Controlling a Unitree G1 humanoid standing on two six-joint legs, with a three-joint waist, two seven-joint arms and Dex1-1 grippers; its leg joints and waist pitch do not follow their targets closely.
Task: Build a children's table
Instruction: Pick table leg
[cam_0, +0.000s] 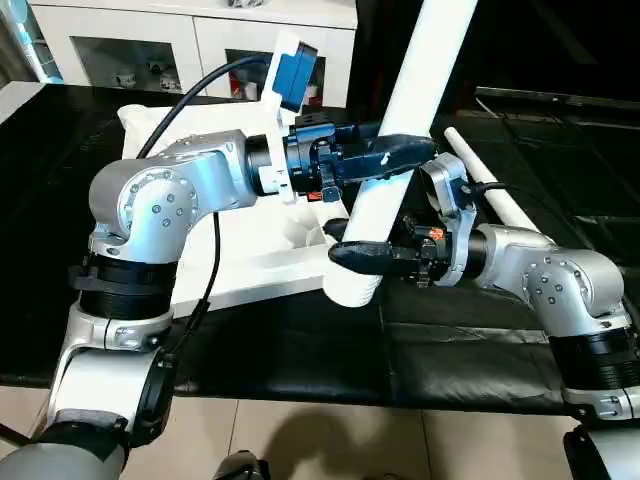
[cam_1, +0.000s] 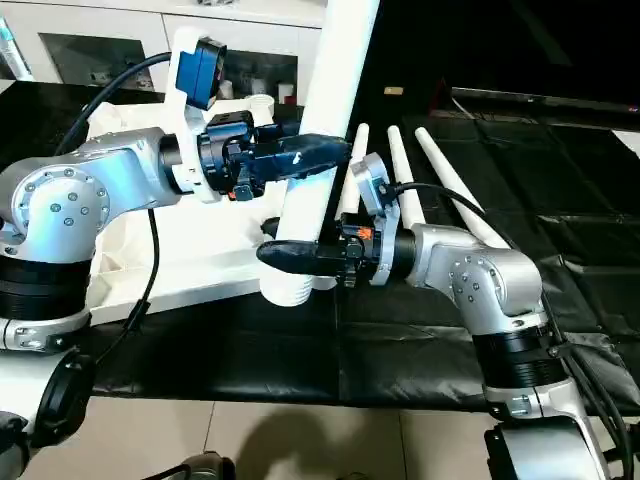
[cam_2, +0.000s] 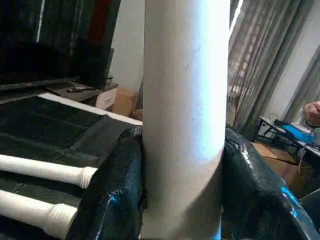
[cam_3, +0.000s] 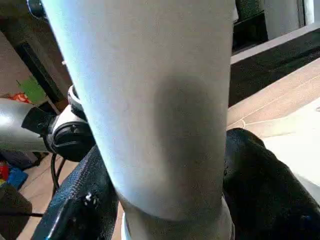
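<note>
A white table leg (cam_0: 410, 90) stands tilted over the front edge of the white table top (cam_0: 240, 262), which lies underside up on the black mat. My left gripper (cam_0: 405, 165) is shut on the leg at mid-height, its black fingers (cam_2: 110, 190) pressed on both sides of the tube (cam_2: 185, 100). My right gripper (cam_0: 352, 245) reaches in from the right at the leg's lower part (cam_3: 160, 110), just above the ribbed end (cam_0: 352, 288). Its fingers are on both sides of the leg, but whether it grips the leg cannot be told.
Three spare white legs (cam_1: 440, 170) lie side by side on the black mat (cam_0: 300, 340) behind my right arm. A white cabinet with glass doors (cam_0: 200, 40) stands behind the table top. Tiled floor runs below the mat's front edge.
</note>
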